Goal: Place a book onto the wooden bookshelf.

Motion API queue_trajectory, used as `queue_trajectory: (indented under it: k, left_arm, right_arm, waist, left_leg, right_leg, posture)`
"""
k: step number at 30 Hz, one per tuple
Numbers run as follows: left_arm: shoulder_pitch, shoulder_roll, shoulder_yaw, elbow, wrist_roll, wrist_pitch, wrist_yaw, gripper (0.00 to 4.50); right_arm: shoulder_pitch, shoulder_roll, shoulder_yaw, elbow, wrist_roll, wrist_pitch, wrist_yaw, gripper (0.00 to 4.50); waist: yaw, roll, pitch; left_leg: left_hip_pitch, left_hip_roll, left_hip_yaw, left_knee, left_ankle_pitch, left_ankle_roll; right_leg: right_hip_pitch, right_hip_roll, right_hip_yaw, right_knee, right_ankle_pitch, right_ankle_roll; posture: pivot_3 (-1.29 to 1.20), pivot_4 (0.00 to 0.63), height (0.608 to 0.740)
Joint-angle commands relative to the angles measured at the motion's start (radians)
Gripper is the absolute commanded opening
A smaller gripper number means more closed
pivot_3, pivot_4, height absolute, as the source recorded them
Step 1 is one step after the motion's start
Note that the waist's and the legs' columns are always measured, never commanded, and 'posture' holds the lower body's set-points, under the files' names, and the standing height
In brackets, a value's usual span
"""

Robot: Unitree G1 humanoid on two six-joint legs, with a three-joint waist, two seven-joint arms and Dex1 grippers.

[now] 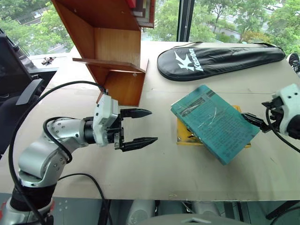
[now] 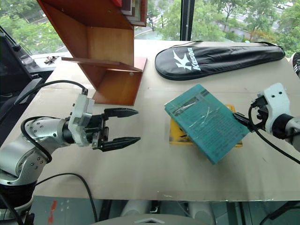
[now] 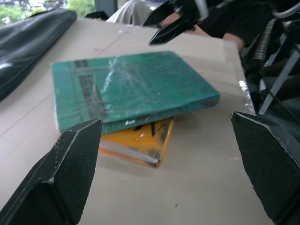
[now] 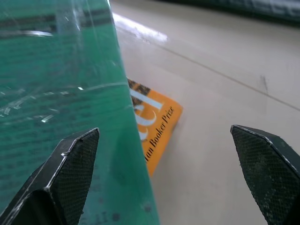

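Observation:
The teal-green book point(image 1: 215, 123), wrapped in glossy plastic, lies askew on top of a yellow book point(image 1: 183, 136) on the table's right half. My left gripper point(image 1: 153, 125) is open and points right at the book from a short way off, with nothing between its fingers. At the right edge, my right gripper point(image 4: 164, 129) stands open at the book's right side. The book's edge point(image 4: 126, 140) reaches in between its fingers; I cannot tell whether they touch. The wooden bookshelf point(image 1: 112, 42), made of slanted reddish-brown boards, stands at the back left.
A black racket bag point(image 1: 220, 58) lies across the back of the pale table point(image 1: 154, 173). Bare tabletop lies between the left gripper and the books. A black cable loops over the left arm. Windows stand behind the table.

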Motion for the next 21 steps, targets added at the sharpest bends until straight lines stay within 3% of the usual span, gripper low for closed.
queue_trajectory:
  k: [1, 2, 5, 7, 8, 13, 21]
  left_arm:
    - [0.017, 0.019, 0.041, -0.058, -0.045, 0.002, -0.005, 4.50]
    - [0.025, 0.023, 0.044, -0.062, -0.046, 0.001, -0.005, 4.50]
    - [0.047, 0.027, 0.054, -0.076, -0.046, 0.000, 0.002, 4.50]
    - [0.055, 0.025, 0.062, -0.087, -0.053, 0.005, 0.017, 4.50]
    - [0.058, 0.026, 0.065, -0.092, -0.057, 0.007, 0.021, 4.50]
    - [0.099, 0.037, 0.086, -0.114, -0.064, 0.006, 0.024, 4.50]
    - [0.199, 0.033, 0.107, -0.112, -0.054, -0.004, 0.037, 4.50]
  right_arm:
    - [-0.052, -0.035, 0.036, 0.054, -0.047, 0.002, -0.005, 4.45]
    - [-0.067, -0.041, 0.052, 0.077, -0.059, -0.002, -0.001, 4.45]
    - [-0.114, -0.056, 0.096, 0.154, -0.099, -0.028, 0.014, 3.64]
    - [-0.148, -0.060, 0.125, 0.194, -0.117, -0.037, 0.026, 2.52]
    - [-0.159, -0.064, 0.139, 0.207, -0.124, -0.040, 0.036, 2.39]
    - [-0.209, -0.075, 0.234, 0.257, -0.165, -0.062, 0.092, 0.12]
    - [-0.270, 0.017, 0.367, 0.232, -0.191, -0.079, 0.137, 0.05]
  waist:
    - [-0.001, 0.000, 0.000]
    - [-0.001, 0.000, 0.000]
    - [-0.002, 0.000, 0.000]
    - [-0.002, 0.000, 0.000]
    - [-0.002, 0.000, 0.000]
    - [-0.003, 0.000, 0.000]
    - [-0.009, 0.001, 0.000]
  left_leg:
    - [0.000, 0.000, 0.000, 0.000, 0.000, 0.000]
    - [0.000, 0.000, 0.000, 0.000, 0.000, 0.000]
    - [0.000, 0.000, 0.000, 0.000, 0.000, 0.000]
    - [0.000, 0.000, 0.000, 0.000, -0.001, 0.001]
    - [0.000, 0.000, 0.000, 0.000, -0.001, 0.001]
    - [0.000, 0.000, 0.000, 0.000, -0.001, 0.002]
    - [0.001, 0.000, 0.000, 0.000, -0.001, 0.002]
  right_leg:
    - [0.000, 0.000, 0.000, 0.000, 0.000, 0.000]
    - [0.000, 0.000, 0.000, 0.000, 0.000, 0.000]
    - [0.000, 0.001, 0.000, 0.001, 0.000, 0.000]
    - [0.000, 0.001, 0.000, 0.001, 0.000, 0.000]
    - [0.000, 0.001, 0.000, 0.001, 0.000, 0.000]
    - [0.000, 0.001, 0.000, 0.001, 0.000, 0.000]
    - [0.000, 0.000, 0.000, 0.001, 0.000, 0.000]
  posture:
    - [0.00, 0.150, 0.740]
    - [0.00, 0.150, 0.740]
    - [0.00, 0.150, 0.740]
    - [0.00, 0.150, 0.740]
    - [0.00, 0.150, 0.740]
    - [0.00, 0.150, 0.740]
    - [0.00, 0.150, 0.740]
